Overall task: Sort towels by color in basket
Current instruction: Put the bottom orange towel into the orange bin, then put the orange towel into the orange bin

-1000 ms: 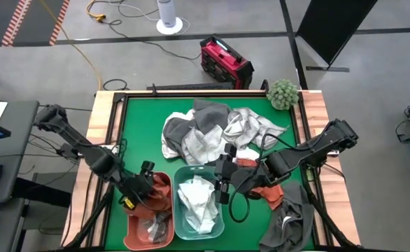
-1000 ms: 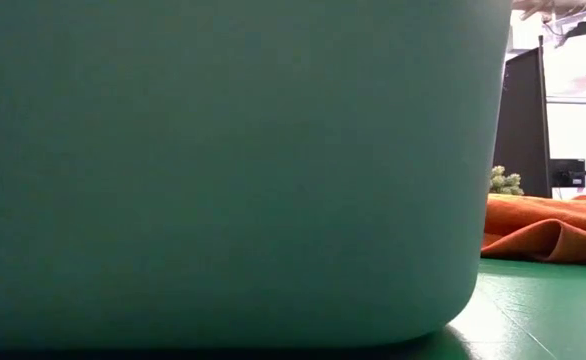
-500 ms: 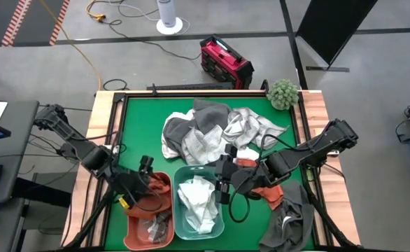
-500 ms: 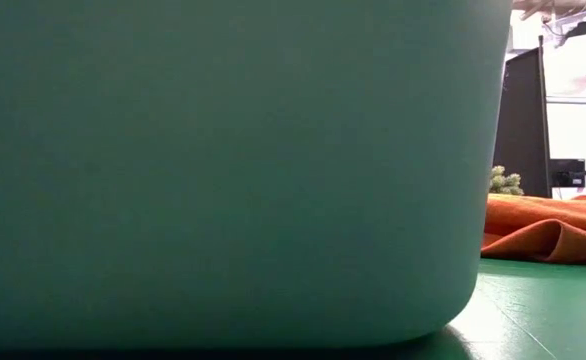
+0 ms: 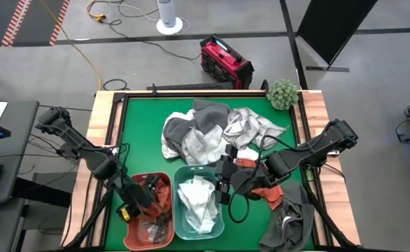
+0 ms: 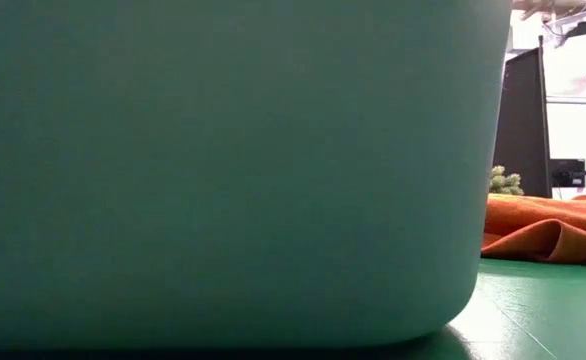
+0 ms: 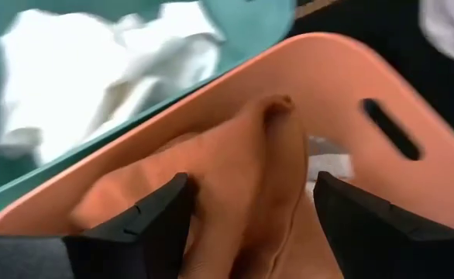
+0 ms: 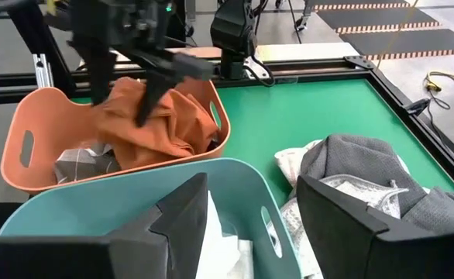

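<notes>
Left jaws hanging wide open over the orange basket, rust-orange towel bunched between the fingers but not pinched. Right jaws parked open at the teal basket rim, white towels just below; grey pile on the table beyond.

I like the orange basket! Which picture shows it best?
The right wrist view: the whole orange basket shows, with its handle slot and an orange towel inside. The high view shows it small under the left hand. The left wrist view shows only part of it, close up. The low view shows none of it.
</notes>
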`<state>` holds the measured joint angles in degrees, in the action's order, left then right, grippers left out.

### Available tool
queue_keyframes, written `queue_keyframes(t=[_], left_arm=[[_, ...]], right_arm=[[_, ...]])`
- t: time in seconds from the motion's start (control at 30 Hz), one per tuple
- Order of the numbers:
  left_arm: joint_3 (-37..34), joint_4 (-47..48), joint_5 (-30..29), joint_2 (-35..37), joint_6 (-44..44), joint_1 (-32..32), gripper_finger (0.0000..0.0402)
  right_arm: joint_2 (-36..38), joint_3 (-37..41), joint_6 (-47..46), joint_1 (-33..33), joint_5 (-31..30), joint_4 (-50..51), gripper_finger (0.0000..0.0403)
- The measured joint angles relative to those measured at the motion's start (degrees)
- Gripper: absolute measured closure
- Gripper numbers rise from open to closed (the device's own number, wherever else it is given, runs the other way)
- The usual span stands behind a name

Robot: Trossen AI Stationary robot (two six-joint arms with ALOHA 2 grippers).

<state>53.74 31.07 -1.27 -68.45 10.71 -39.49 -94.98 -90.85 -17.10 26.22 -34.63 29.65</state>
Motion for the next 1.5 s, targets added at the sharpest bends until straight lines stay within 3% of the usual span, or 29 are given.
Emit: queue_keyframes(t=[0.13, 0.33, 0.57, 0.73, 1.0, 1.3, 1.4, 1.5], left_arm=[[0.00, -0.87, 1.28, -0.54, 2.17, -0.94, 0.0143], [-2.90, 1.35, -2.18, -5.19, 7.31, -1.01, 0.0143], [-6.99, 1.12, -9.48, -13.80, 7.95, -1.07, 0.0143], [-5.37, 2.09, -10.10, -15.86, 5.59, -1.07, 0.0143], [-0.35, 8.32, -10.65, -7.22, 3.46, -1.05, 0.0143], [0.37, 5.75, -11.05, 8.92, 1.94, -1.07, 0.0143], [0.37, 5.29, -12.41, 12.93, 1.94, -1.38, 0.0143], [0.37, 5.54, -15.90, 15.40, 1.58, -2.19, 0.0143]], right_arm=[[0.00, 0.01, 0.00, 0.09, -0.02, 0.02, 0.0176], [0.00, 0.02, 0.02, 0.50, -0.02, 0.22, 0.0176], [0.00, 0.02, 0.02, 0.50, -0.07, 0.37, 0.0176], [0.00, 0.02, 0.04, 0.50, -0.09, 0.42, 0.0176], [0.00, 0.02, 0.00, 0.50, -0.13, 1.77, 0.0176], [0.02, 0.02, -4.41, 0.29, -0.11, 2.93, 0.0176], [0.04, 0.02, -9.61, 0.80, -0.09, 10.84, 0.0176], [0.04, 0.07, -19.67, 1.18, 0.22, 25.63, 0.0176]])
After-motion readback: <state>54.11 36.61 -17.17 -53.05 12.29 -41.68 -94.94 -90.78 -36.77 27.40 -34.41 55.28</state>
